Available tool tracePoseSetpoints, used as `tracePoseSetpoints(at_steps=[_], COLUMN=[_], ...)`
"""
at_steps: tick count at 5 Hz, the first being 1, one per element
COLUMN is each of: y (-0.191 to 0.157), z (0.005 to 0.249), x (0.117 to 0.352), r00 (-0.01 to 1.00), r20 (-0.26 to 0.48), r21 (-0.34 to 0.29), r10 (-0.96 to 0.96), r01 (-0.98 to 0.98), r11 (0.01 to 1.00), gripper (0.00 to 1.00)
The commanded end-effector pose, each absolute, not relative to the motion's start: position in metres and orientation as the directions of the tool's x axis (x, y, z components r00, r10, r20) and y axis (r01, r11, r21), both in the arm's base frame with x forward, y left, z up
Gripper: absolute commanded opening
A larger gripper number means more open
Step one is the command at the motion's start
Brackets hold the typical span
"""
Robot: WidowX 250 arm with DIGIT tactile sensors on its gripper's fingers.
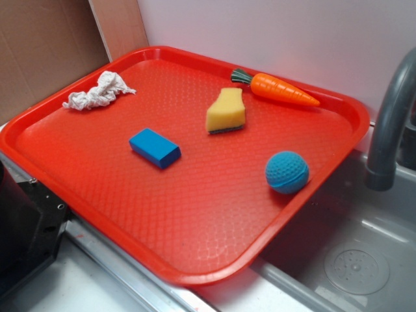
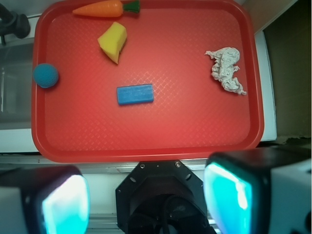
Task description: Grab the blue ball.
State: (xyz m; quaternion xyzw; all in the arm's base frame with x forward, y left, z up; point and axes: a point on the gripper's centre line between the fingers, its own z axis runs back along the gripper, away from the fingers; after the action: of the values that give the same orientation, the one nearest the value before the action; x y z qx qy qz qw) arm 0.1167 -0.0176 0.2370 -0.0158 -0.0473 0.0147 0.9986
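5 loose things lie on the red tray [image 1: 78, 195] in the exterior view: the blue ball [image 1: 286, 171] sits near the tray's right rim, just beside the sink [image 1: 364, 260], well apart from the flat blue block [image 1: 155, 147], the yellow sponge [image 1: 226, 112], the toy carrot [image 1: 279, 89] and the crumpled cloth [image 1: 99, 91]; no arm reaches over the tray here, so the job looks to be at its very first step, the approach. From the wrist view, the gripper [image 2: 158, 195] hangs high above the tray's near edge with its jaws spread wide and nothing between them, the 2 cyan-lit pads [image 2: 63, 204] framing the bottom of the picture. Here the ball rests against the left rim, far off the gripper's centre line. My judgement: the next move calls for a sideways shift to centre over the ball, then a descent with the jaws kept released, minding the rim close by.
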Motion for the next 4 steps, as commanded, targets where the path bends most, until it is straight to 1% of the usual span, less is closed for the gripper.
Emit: tracePoseSetpoints(at_steps=[1,2,3,4], y=[-0.018,-0.057,-0.081,-0.096], z=[0.237,0.214,0.183,0.167], x=[0.117,0.167,0.204,0.218], r00=[0.995,0.974,0.886,0.739], r20=[0.094,0.025,-0.076,-0.175], r21=[-0.033,0.032,0.061,0.118], r10=[0.031,-0.223,-0.457,-0.651], r01=[-0.028,0.222,0.462,0.672], r11=[0.999,0.974,0.885,0.731], gripper=[1.0,1.0,1.0,1.0])
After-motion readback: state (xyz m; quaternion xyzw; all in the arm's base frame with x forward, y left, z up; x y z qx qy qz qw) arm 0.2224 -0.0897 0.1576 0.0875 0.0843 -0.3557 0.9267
